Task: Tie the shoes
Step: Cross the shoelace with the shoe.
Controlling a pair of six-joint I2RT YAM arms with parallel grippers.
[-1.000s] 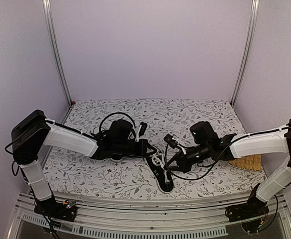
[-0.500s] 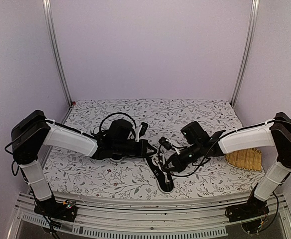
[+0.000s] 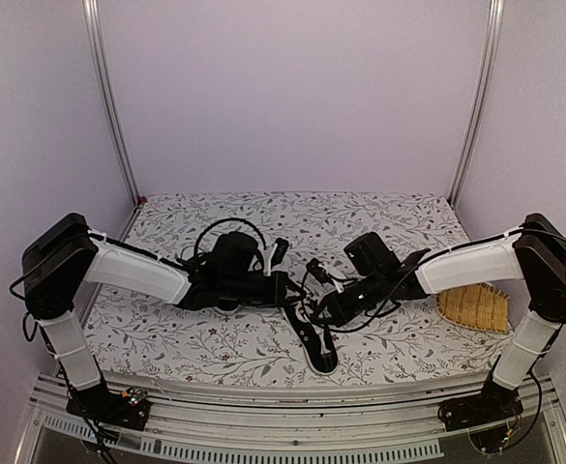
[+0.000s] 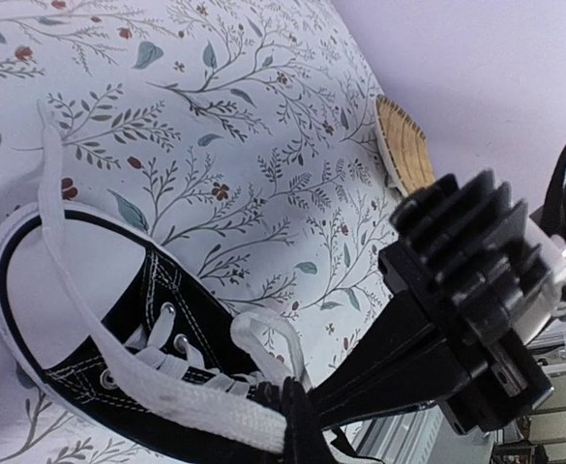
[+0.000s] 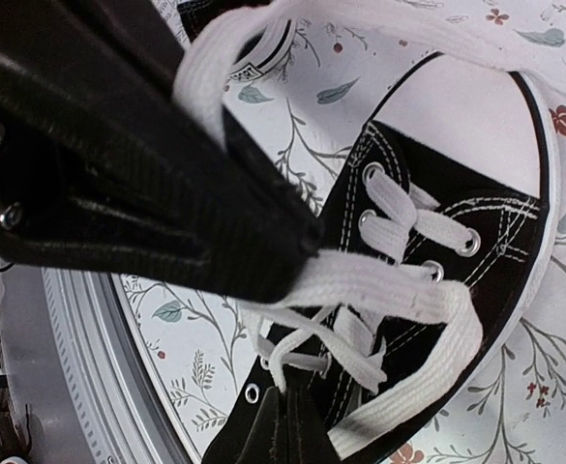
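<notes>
Pinching a flat white lace (image 4: pixel 195 411), the left fingers (image 4: pixel 296 433) are pressed together on it at the bottom edge of the left wrist view. From them the lace runs across the lacing and white toe cap of a small black canvas low-top sneaker with a white rubber sole (image 4: pixel 195 319) and on past its rim onto the cloth.

The right fingers (image 5: pixel 283 425) are pressed together as well. Their tip is closed on a thin strand of the same lace, just beside the eyelets in the middle of the lacing. In the right wrist view the left arm's black finger crosses the upper left, with a broad band of lace lying over it and another stretch leaving its tip across the sneaker's tongue.

From above, the two sets of fingers sit close together over the far end of the sneaker. It lies on the desk with a floral-print cover (image 3: pixel 215 217), between the arms and near the middle of the front edge. A tan woven mat (image 3: pixel 474 311) lies at the right side of the desk, well apart from the sneaker.
</notes>
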